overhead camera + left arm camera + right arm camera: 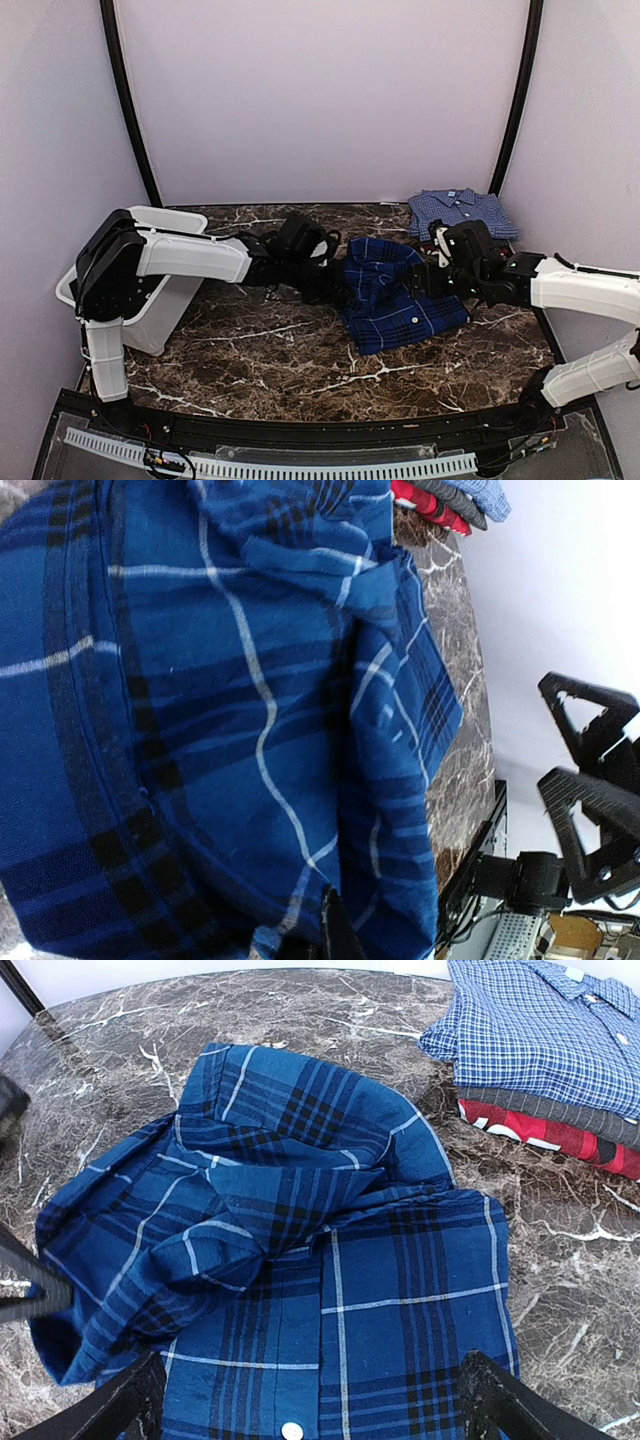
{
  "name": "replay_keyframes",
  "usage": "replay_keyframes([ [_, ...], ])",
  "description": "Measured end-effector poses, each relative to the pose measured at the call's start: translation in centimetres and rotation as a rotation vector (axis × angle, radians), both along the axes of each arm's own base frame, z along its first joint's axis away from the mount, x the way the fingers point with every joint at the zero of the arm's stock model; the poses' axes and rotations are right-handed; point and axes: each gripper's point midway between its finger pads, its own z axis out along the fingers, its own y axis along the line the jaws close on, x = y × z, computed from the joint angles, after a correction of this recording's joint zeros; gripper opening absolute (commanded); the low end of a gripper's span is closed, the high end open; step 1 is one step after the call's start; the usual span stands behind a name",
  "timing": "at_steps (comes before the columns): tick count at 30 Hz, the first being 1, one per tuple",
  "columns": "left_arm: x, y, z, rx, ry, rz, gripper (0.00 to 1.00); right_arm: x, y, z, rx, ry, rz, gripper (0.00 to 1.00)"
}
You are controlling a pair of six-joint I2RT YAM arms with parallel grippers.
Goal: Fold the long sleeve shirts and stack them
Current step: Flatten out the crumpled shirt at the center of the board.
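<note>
The deep-blue plaid shirt (400, 295) lies partly folded and rumpled in the middle of the marble table. My left gripper (324, 284) is at its left edge, shut on a fold of the plaid cloth (250, 730), which fills the left wrist view; only a dark fingertip (337, 932) shows. My right gripper (432, 274) hovers open over the shirt's right side, its two fingers (110, 1410) set wide apart above the button placket (330, 1340). A folded stack stands at the back right, with the light-blue check shirt (550, 1030) on top and the red shirt (545, 1132) beneath.
A white bin (150, 290) stands at the table's left edge under my left arm. The stack (462, 212) sits close to the right wall. A dark grey layer (540, 1105) lies between the check and red shirts. Bare marble (260, 350) lies in front of the plaid shirt.
</note>
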Motion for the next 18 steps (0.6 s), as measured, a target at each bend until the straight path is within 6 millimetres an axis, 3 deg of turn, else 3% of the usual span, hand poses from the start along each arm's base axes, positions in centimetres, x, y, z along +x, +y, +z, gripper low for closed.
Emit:
replay_keyframes([
  [7,5.4,1.0,4.4,0.023,-0.149,0.085,0.0,-0.2,-0.2,0.0,0.004,-0.004,0.0,0.99],
  [13,15.1,6.1,6.0,0.082,-0.254,0.229,0.0,-0.4,-0.3,0.8,0.022,-0.021,0.002,0.99],
  [15,18.4,7.6,5.7,0.109,-0.282,0.265,0.11,-0.5,-0.2,0.8,0.026,-0.02,0.007,0.99],
  [16,19.9,8.4,5.4,0.125,-0.29,0.28,0.28,-0.5,-0.1,0.7,0.028,-0.016,0.011,0.98],
  [18,22.6,9.5,4.8,0.154,-0.306,0.294,0.47,-0.7,0.0,0.5,0.033,-0.007,0.02,0.99],
])
